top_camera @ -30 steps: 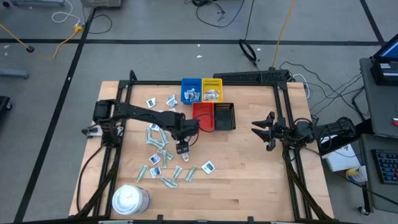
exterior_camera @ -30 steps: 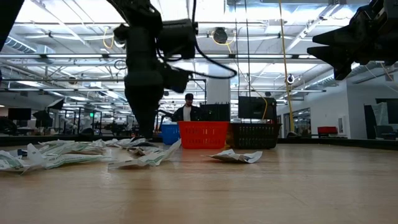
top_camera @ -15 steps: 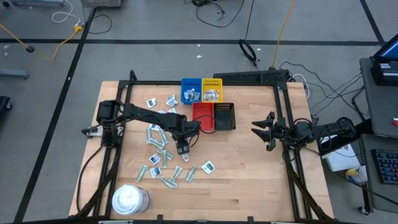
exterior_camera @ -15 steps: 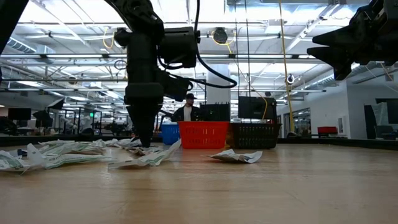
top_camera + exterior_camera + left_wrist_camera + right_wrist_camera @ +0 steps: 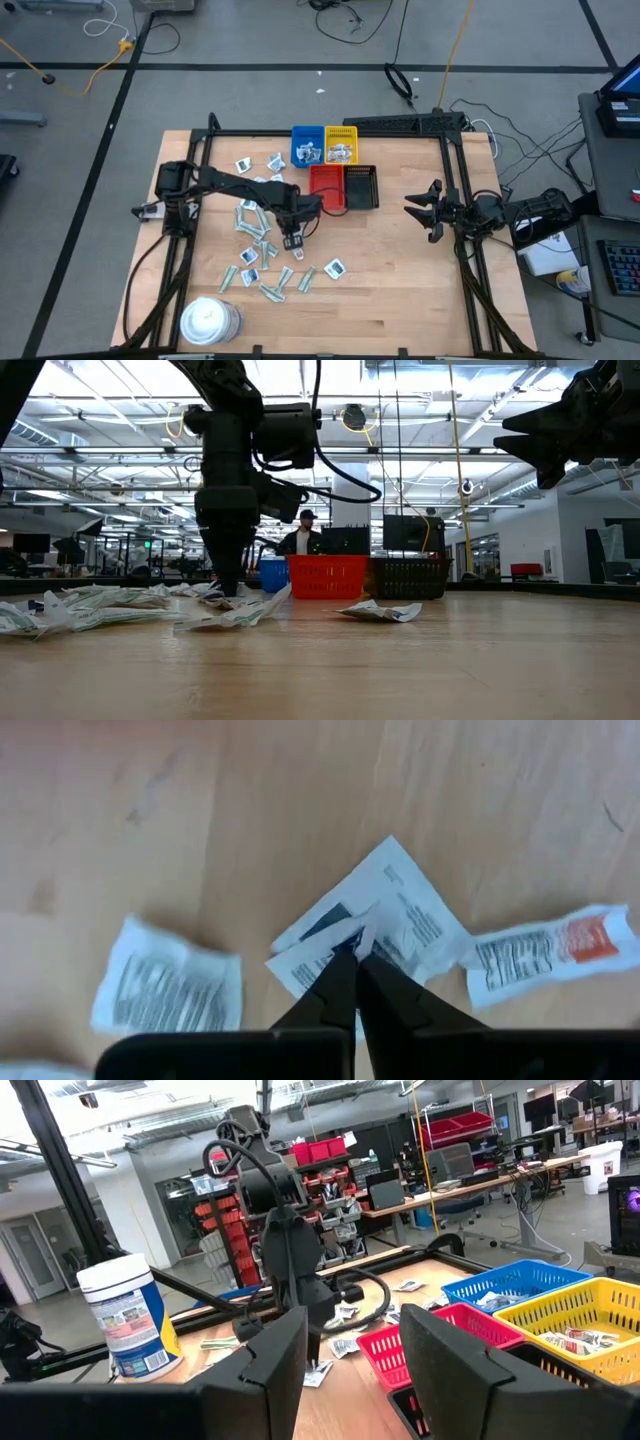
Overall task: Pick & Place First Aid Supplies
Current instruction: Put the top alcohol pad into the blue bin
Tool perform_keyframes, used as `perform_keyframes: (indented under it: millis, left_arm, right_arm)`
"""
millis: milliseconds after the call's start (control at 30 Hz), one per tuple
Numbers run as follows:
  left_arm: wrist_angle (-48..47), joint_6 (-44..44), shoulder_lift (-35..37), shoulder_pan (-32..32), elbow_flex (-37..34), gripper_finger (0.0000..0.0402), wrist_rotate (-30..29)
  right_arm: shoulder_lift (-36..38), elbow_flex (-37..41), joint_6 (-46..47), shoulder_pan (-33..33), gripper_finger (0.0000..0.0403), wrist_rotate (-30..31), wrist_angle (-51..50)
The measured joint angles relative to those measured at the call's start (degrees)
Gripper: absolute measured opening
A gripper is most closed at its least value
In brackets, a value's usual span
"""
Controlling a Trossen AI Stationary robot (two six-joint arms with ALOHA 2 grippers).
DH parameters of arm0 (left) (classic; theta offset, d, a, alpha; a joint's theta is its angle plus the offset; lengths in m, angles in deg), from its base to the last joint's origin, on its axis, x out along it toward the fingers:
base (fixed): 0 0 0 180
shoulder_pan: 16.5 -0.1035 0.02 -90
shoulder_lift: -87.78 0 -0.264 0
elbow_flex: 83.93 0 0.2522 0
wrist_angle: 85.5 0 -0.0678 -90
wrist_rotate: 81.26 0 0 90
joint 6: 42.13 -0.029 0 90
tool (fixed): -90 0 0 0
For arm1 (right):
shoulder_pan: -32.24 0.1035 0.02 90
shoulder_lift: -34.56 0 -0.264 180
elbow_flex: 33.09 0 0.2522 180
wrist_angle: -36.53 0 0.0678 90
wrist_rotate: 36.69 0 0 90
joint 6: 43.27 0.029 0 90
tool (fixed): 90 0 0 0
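The left arm reaches from the table's left edge across the scattered first aid supplies [image 5: 262, 252], and its left gripper [image 5: 352, 948] points straight down with fingers pinched together on a white packet [image 5: 385, 925] lying on the wooden table [image 5: 400, 280] just in front of the red tray [image 5: 325, 186]. A second ago those fingers stood apart over the same packet; now they are closed on it. The right gripper [image 5: 428, 211] hovers over the table's right side, its fingers parted as before.
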Motion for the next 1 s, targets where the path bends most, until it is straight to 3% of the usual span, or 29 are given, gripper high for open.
perform_keyframes:
  millis: [267, 500, 867, 1000]
  left_arm:
    - [-2.57, 0.00, 6.16, -0.93, 0.48, 0.0003, -0.98]
    - [-8.22, -4.81, 12.72, -0.92, 0.46, 0.0003, 3.67]
    - [-19.36, -25.22, 17.34, -0.77, 0.44, 0.0001, 4.44]
    - [-20.10, -26.41, 17.14, -1.61, 0.94, 0.0001, 5.09]
  right_arm:
    - [-0.02, 0.02, -0.01, -0.01, 0.0155, 0.00, 0.20]
    - [-0.07, 0.00, -0.01, 0.00, 0.0155, -0.01, 0.27]
    - [-0.07, 0.02, -0.02, 0.00, 0.0155, 0.00, 0.27]
    - [-0.07, 0.00, 0.00, -0.02, 0.0155, 0.00, 0.27]
